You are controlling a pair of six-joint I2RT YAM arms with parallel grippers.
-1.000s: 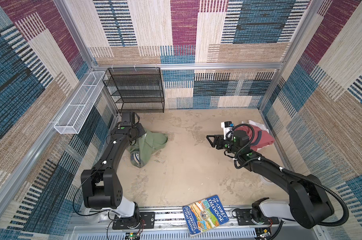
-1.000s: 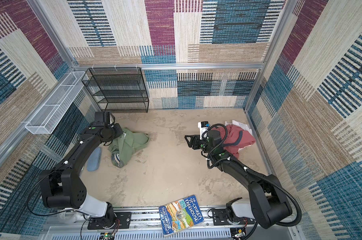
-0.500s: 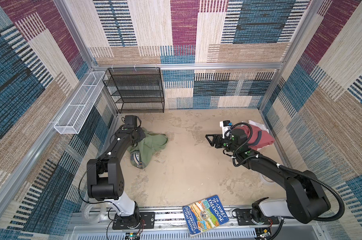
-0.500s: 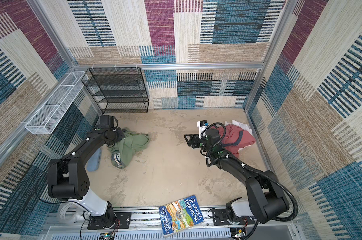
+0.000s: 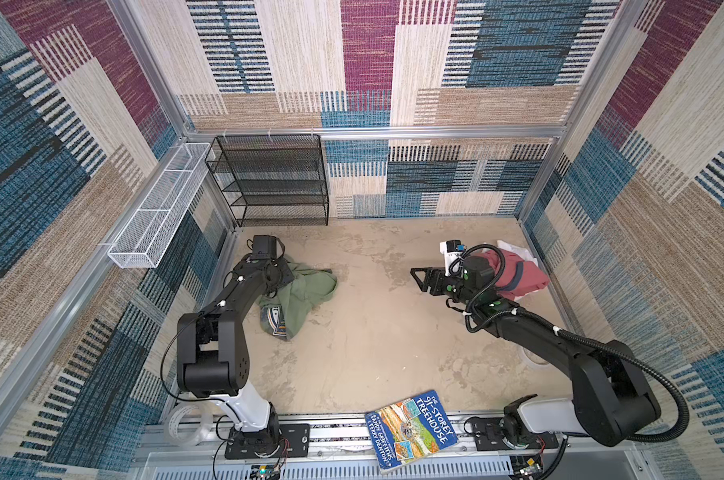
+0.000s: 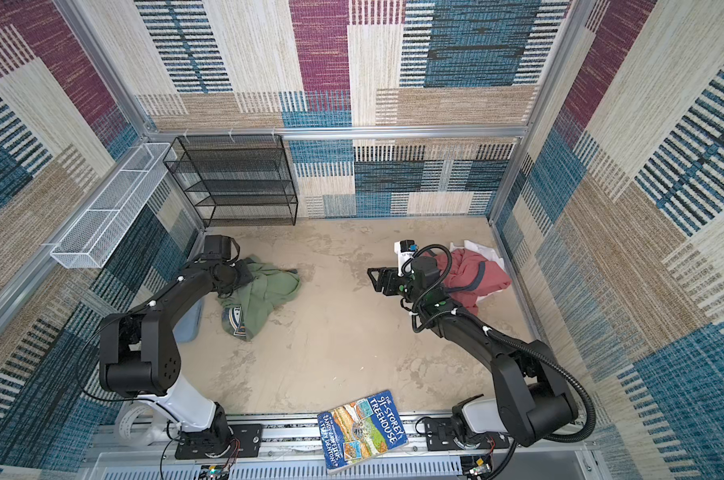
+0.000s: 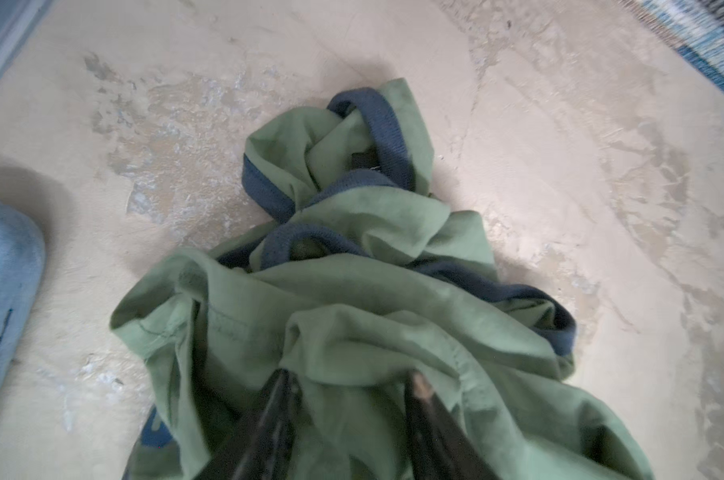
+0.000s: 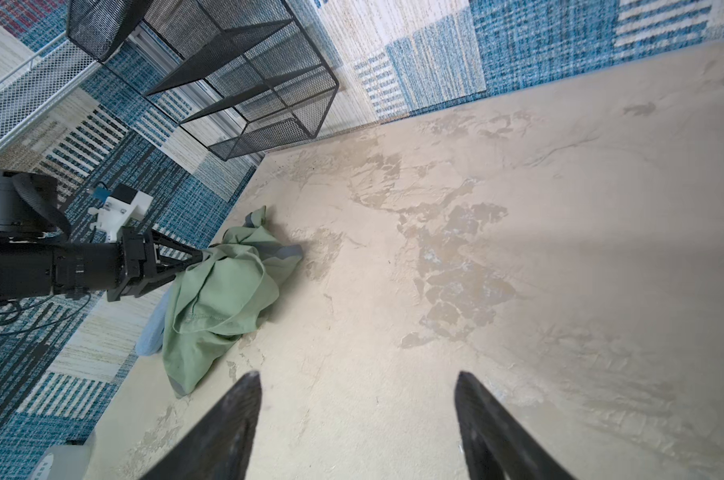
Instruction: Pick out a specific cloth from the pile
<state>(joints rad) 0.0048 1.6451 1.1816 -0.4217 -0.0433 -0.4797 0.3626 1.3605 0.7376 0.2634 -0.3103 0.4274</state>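
We are likely releasing the cloth bunched inside the left claw, standing parted; the right claw, pile behind it, is gaping empty. Next: lifting without snagging.

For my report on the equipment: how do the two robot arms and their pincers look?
The left arm and right arm are matte black with white base segments and small white cable ties. A ribbed black hose loops along the right arm. The left pincer and right pincer each have two tapered black fingers.
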